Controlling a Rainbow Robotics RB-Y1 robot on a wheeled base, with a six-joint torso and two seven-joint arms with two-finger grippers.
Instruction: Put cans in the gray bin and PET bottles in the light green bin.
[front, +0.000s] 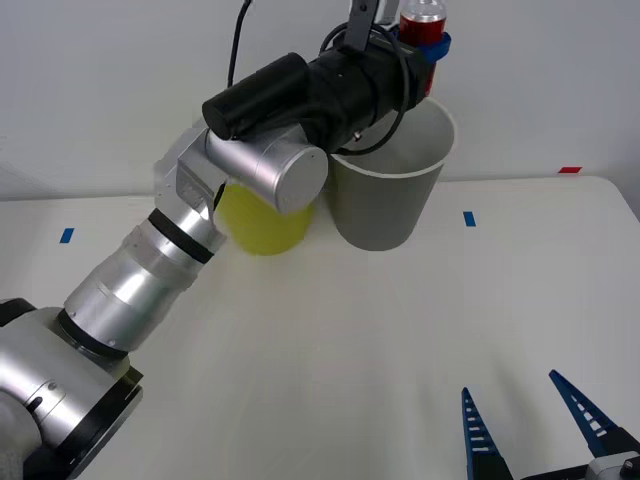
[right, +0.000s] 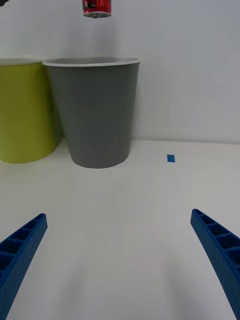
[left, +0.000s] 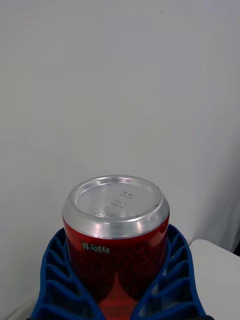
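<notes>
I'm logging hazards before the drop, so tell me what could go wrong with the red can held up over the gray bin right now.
1. The left gripper holds the red can high above the gray bin, near its far rim rather than over the middle; released here, it might clip the rim or fall behind.
2. The light green bin stands right beside the gray one, so a bounce could land the can in the wrong bin.

The right gripper waits open, low over the table.

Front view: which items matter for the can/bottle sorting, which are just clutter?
Job items:
- red can, held in left gripper above the gray bin
- light green bin, beside the gray one

Lying about:
- blue tape marks on the table
- right gripper, open, idle near the front edge
</notes>
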